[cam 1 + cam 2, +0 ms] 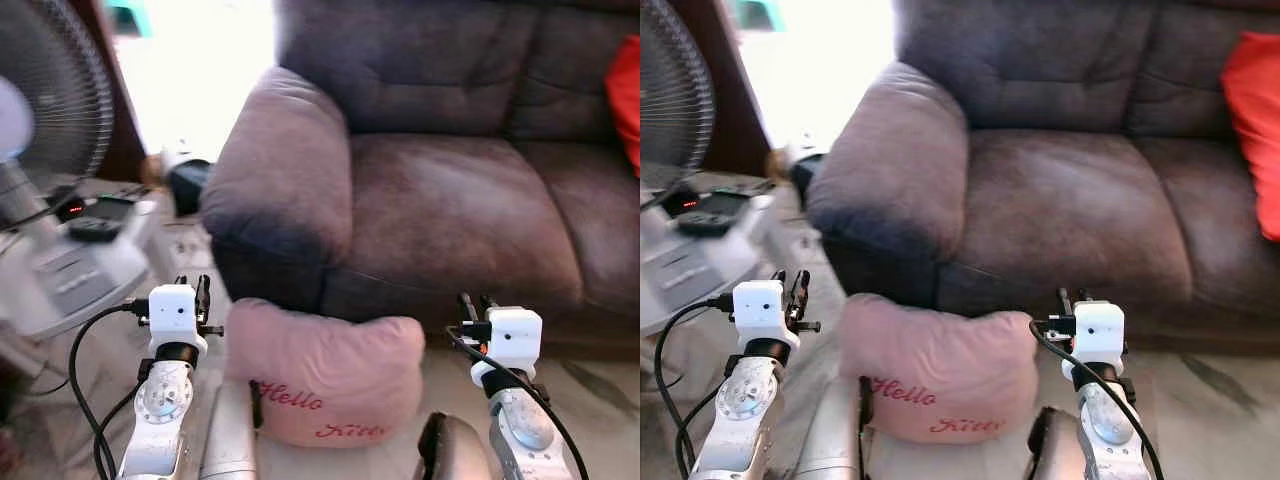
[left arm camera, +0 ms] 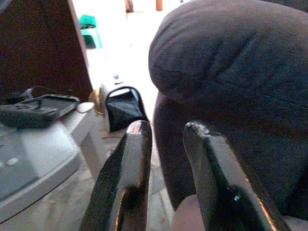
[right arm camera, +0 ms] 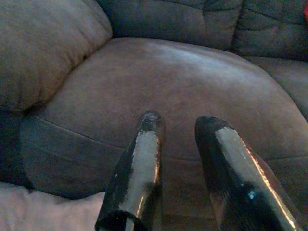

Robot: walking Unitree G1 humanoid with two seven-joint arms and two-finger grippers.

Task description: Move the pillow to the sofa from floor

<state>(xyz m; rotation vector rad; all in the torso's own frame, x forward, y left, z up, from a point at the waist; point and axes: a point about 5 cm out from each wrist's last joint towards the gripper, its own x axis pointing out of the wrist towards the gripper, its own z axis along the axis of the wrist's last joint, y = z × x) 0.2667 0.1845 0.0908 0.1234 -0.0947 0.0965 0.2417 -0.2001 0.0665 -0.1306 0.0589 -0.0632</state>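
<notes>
The pink pillow (image 1: 325,375) is being flanked by the left gripper (image 2: 166,139) and right gripper (image 3: 185,130), both slightly spread, for lifting onto the sofa (image 1: 450,210).

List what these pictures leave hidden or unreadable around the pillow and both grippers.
- Pink pillow: its second red word is too blurred to read.
- Red cushion: cut off by the right edge.
- Fan: partly outside the left edge, blurred.
</notes>
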